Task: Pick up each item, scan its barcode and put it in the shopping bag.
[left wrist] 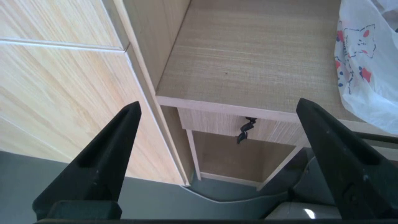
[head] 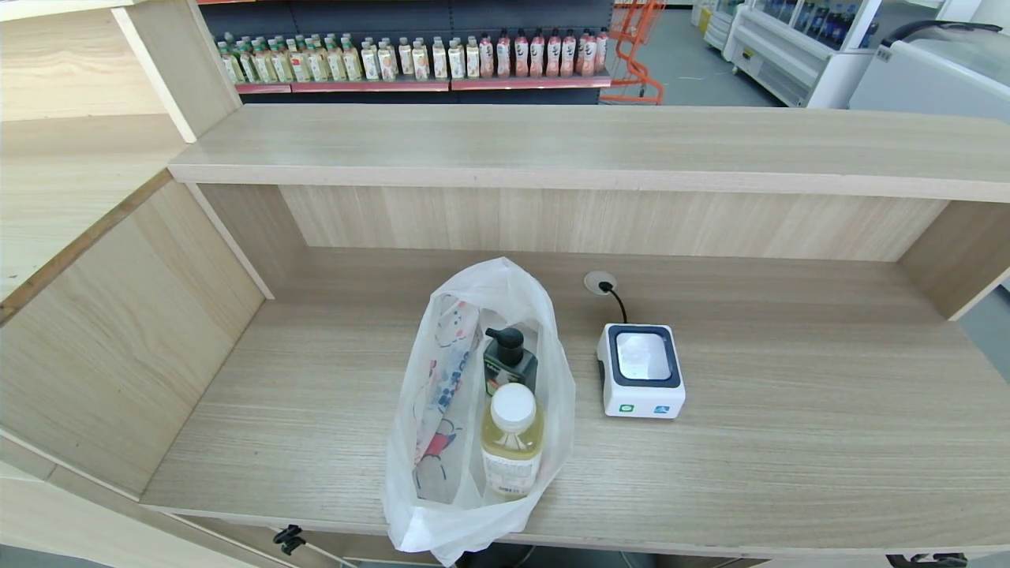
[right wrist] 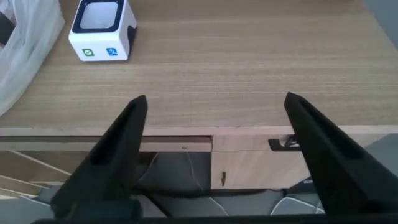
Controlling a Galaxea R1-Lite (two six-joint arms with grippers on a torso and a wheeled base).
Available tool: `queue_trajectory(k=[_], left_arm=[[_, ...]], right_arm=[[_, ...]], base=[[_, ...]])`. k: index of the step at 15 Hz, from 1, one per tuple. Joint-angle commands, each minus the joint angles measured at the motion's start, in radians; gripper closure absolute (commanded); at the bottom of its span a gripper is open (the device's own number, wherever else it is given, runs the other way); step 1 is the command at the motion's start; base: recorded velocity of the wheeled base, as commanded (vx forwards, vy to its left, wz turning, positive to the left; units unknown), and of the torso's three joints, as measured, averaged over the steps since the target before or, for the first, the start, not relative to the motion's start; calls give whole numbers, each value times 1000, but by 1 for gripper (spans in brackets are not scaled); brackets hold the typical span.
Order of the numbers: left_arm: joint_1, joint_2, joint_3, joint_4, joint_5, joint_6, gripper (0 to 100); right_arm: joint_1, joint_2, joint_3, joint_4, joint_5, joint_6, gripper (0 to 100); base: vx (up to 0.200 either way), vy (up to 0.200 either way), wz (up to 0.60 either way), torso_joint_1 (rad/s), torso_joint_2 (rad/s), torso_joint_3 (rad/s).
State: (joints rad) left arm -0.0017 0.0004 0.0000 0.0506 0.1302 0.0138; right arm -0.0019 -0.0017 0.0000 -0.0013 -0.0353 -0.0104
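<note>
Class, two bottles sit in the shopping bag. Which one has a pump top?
The dark bottle, the rear one: it carries a black pump head, while the yellowish bottle in front has a plain white cap.

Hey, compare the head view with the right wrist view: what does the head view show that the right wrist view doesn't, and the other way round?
Head view alone: the white-capped bottle of yellow liquid inside the shopping bag, the cable port and the drinks shelf behind. Right wrist view alone: the right tool, open, off the counter's front edge. Both: the scanner, the shopping bag, the counter.
</note>
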Motion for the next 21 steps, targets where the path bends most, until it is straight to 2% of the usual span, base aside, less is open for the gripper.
queue_trajectory(k=[1, 9, 15, 21], left_arm=[[0, 0, 0, 0, 0, 0, 0], [0, 0, 0, 0, 0, 0, 0], [0, 0, 0, 0, 0, 3, 0], [0, 0, 0, 0, 0, 0, 0]], right_arm=[[-1, 2, 0, 0, 0, 4, 100], [-1, 2, 0, 0, 0, 4, 100], [0, 2, 0, 0, 0, 4, 100], [0, 2, 0, 0, 0, 4, 100]], base=[[0, 0, 0, 0, 0, 0], [0, 0, 0, 0, 0, 0], [0, -200, 0, 4, 1, 1], [33, 0, 0, -1, 0, 1]])
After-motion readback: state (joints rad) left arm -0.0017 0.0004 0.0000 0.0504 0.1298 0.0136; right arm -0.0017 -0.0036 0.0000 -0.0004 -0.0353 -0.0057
